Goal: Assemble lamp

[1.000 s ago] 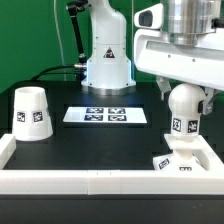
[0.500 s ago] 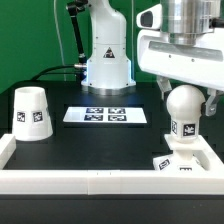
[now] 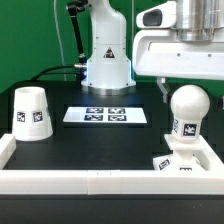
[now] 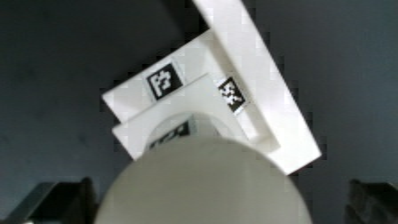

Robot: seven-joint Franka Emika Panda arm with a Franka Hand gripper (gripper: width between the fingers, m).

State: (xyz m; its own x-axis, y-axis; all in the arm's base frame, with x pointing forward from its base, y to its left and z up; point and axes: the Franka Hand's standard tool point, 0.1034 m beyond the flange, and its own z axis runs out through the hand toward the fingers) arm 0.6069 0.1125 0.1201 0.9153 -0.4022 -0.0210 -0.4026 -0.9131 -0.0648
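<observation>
Black worktop [image 3: 100, 140] carries the shade [image 3: 31, 112] and marker board [image 3: 105, 115]. Bulb [image 3: 188, 112] stands on the base [image 3: 176, 162]; pincer [image 3: 188, 92] gapes wide above it.

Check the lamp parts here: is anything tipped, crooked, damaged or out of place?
The bulb sits crooked. The bulb leans to the right on the base, the shade stands level and apart at the exterior view's left, and the gripper is open, left finger against the bulb's side.
</observation>
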